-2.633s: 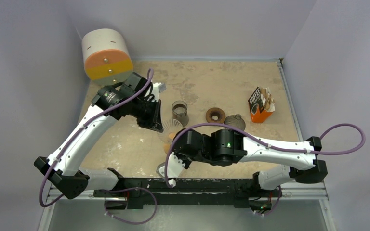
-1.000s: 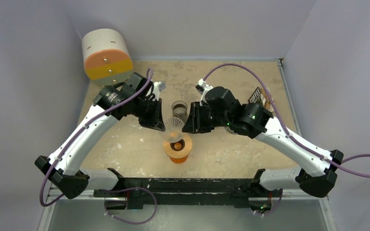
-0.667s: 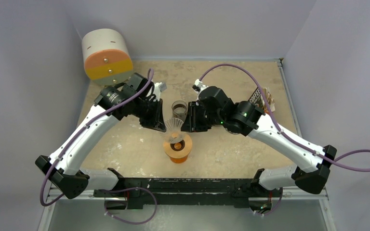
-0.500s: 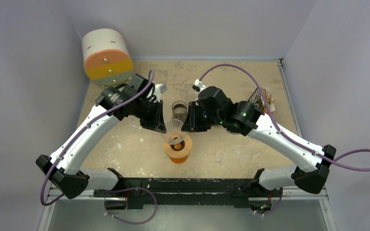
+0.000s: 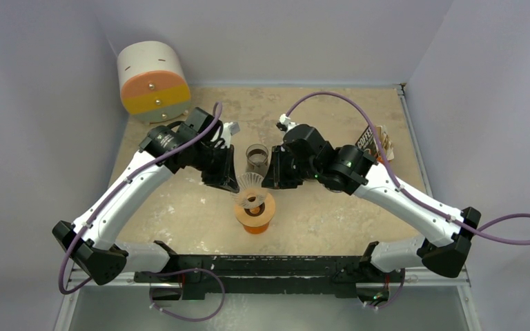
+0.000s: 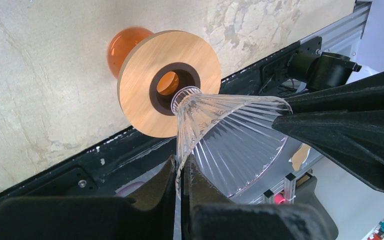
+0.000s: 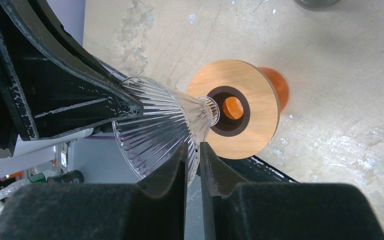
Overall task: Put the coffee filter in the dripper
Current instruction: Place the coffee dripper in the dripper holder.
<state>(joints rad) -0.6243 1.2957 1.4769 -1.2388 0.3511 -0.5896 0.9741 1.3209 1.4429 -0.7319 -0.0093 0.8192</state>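
The dripper (image 5: 250, 183) is a clear ribbed glass cone, hanging tilted with its narrow tip over the hole of a wooden collar (image 5: 258, 207) on an orange glass base. My left gripper (image 6: 181, 160) is shut on the cone's wall (image 6: 230, 140) at its left rim. My right gripper (image 7: 193, 147) straddles the opposite wall of the cone (image 7: 155, 135), fingers narrowly apart with a slit still showing. In the top view the left gripper (image 5: 229, 181) and right gripper (image 5: 270, 181) face each other across the cone. The coffee filter is hidden.
A small glass cup (image 5: 257, 157) stands just behind the cone. An orange box (image 5: 367, 140) marked COFFEE shows behind the right arm. A white and orange drum (image 5: 152, 79) sits at the back left corner. The black rail (image 5: 269, 265) runs along the near edge.
The right gripper turned round at the cone's right side. Over the last second its jaws narrowed round the cone's wall, and the cone sank slightly toward the collar.
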